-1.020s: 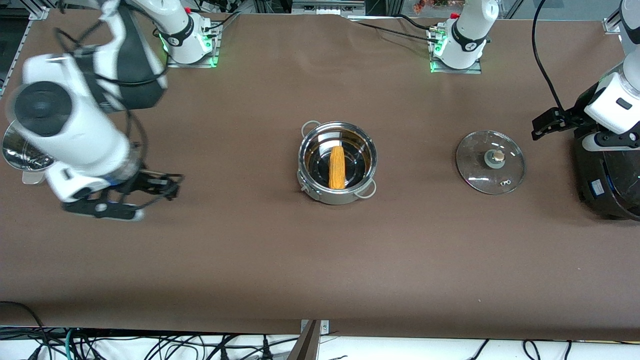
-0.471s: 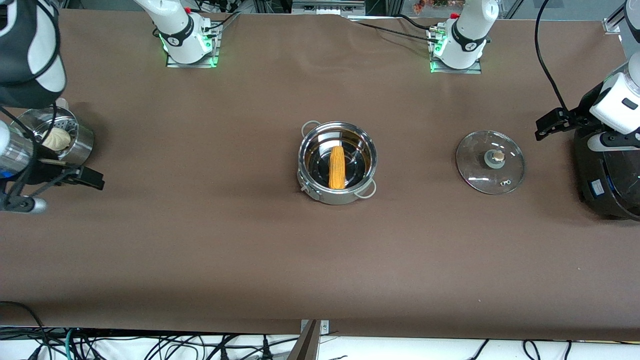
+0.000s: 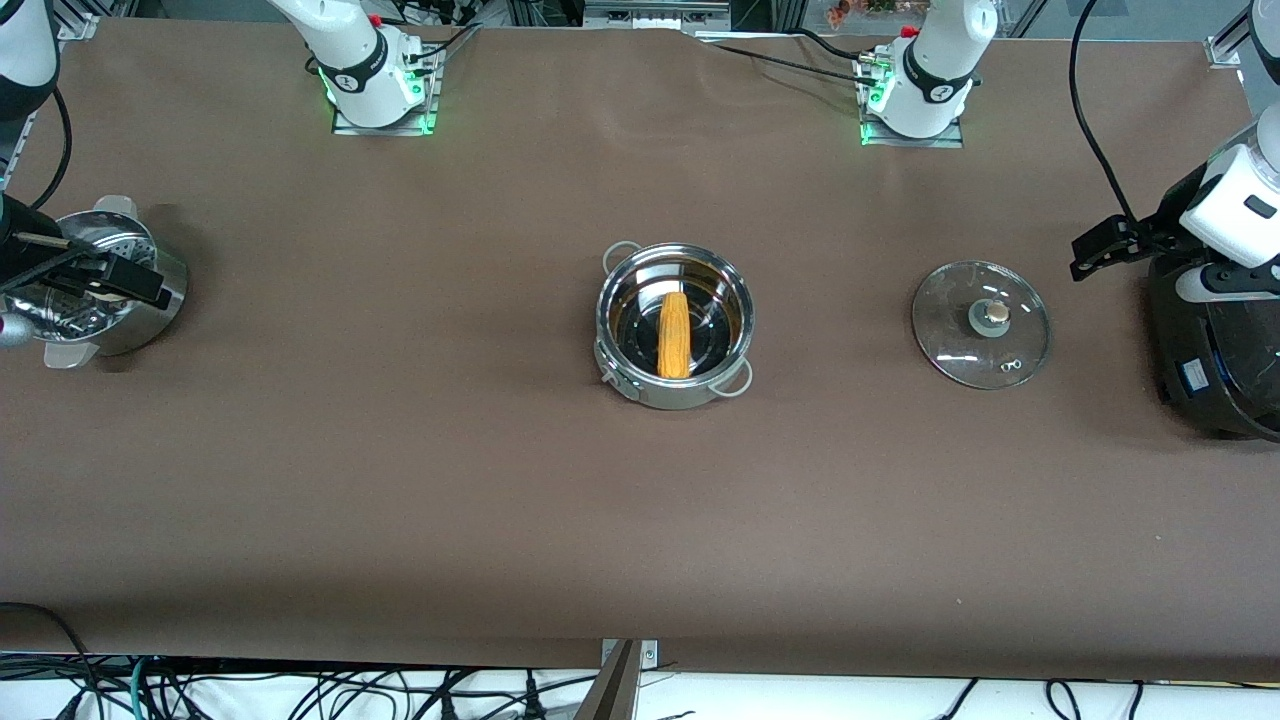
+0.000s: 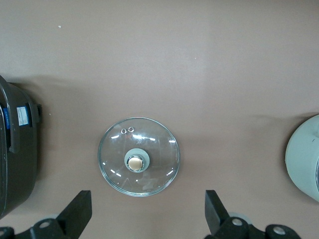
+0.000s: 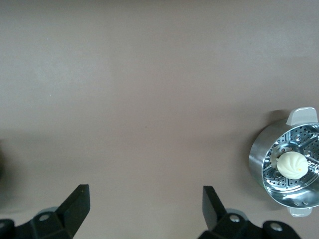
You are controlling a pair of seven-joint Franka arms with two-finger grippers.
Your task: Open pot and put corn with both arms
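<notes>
The shiny round stainless-steel pot (image 3: 675, 325) with thin wire loop handles stands open at the middle of the brown-covered table (image 3: 500, 480). The stubby yellow-orange corn cob (image 3: 674, 335) lies inside it on the mirror-like bottom, its length running from twelve to six o'clock. At about three o'clock from the pot, toward the left arm's end of the table and well apart from it, the round glass lid (image 3: 981, 323) with its tan knob lies flat on the cloth, knob up.

At three o'clock from the lid, the large black cooker (image 3: 1215, 350) sits at the table's edge. The left gripper (image 3: 1105, 250) hangs in the air over the strip of table between the lid and the cooker, its white forearm coming in above the cooker. In the left wrist view its two black fingers (image 4: 77, 214) stand wide apart with nothing between them, the lid (image 4: 138, 157) lying below.

At nine o'clock from the pot, at the right arm's end, the perforated steel steamer (image 3: 100, 290) with flat handles holds a round white bun (image 5: 290, 165). The right gripper (image 3: 95, 275) hovers over the steamer, its fingers (image 5: 75, 206) spread and empty.
</notes>
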